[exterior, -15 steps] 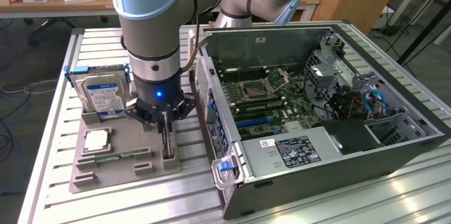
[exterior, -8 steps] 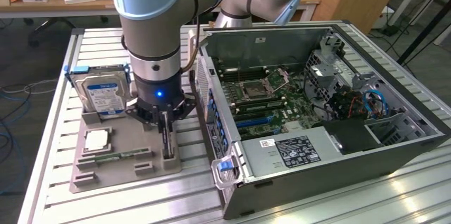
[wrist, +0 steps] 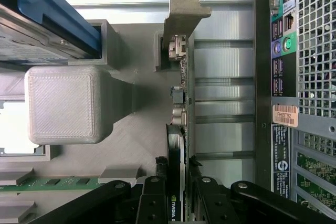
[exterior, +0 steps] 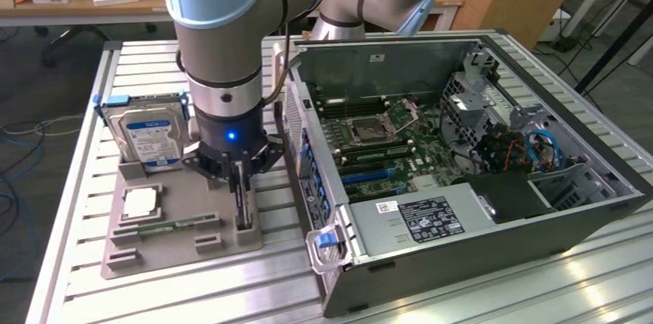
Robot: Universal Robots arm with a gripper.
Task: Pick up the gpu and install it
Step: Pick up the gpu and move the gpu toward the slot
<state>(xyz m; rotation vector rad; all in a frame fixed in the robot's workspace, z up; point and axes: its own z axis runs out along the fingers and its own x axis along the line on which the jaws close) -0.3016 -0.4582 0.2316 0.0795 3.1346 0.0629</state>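
The gpu (exterior: 243, 205) stands on edge in a slot of the grey fixture tray (exterior: 173, 244), just off the open computer case's (exterior: 459, 171) back panel. In the wrist view the gpu (wrist: 181, 103) is a thin dark card with a silver bracket (wrist: 185, 14) at its far end. My gripper (exterior: 238, 179) hangs straight down over it. The black fingers (wrist: 152, 195) sit against both faces of the card, so my gripper (wrist: 177, 195) is shut on it. The card's lower edge still rests in the tray.
A hard drive (exterior: 151, 137) stands upright at the tray's back. A processor (exterior: 140, 203) and a green memory stick (exterior: 179, 225) lie on the tray. The case's motherboard with blue slots (exterior: 372, 175) is exposed. The slatted table (exterior: 571, 278) runs beneath.
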